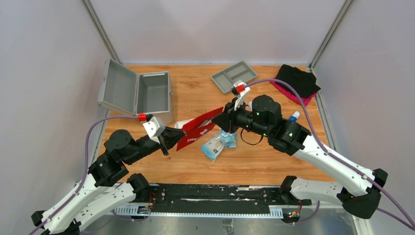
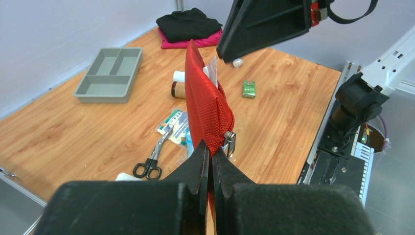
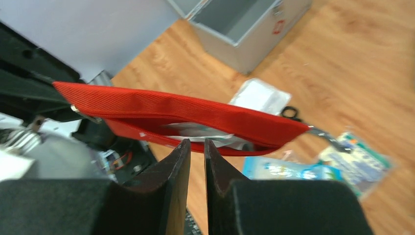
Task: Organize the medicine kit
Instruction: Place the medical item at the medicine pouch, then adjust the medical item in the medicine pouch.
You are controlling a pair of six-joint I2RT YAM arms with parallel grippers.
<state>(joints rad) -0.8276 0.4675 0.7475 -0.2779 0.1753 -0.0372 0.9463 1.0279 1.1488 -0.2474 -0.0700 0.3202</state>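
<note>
The medicine kit [image 1: 152, 93] is a silver-grey metal case at the back left, its lid [image 1: 116, 87] swung open; the inside [image 3: 230, 19] looks bare. My left gripper [image 2: 211, 152] is shut on the corner of a red fabric pouch [image 2: 205, 103], beside its zipper pull [image 2: 229, 142], and holds it on edge above the table. The pouch [image 3: 186, 110] gapes open with white packets inside. My right gripper [image 3: 197, 143] stands open by a narrow gap with nothing between its fingers, its tips at the pouch's open mouth. From above, the right gripper [image 1: 221, 120] meets the pouch [image 1: 198, 129] at its far end.
A grey compartment tray [image 1: 235, 76] lies at the back centre, with black and pink cloths [image 1: 297, 78] at the back right. Packets [image 1: 218, 143], scissors [image 2: 154, 159], a brown bottle [image 2: 178, 89], a green box [image 2: 249, 89] and a small bottle [image 1: 294, 116] lie on the wooden table.
</note>
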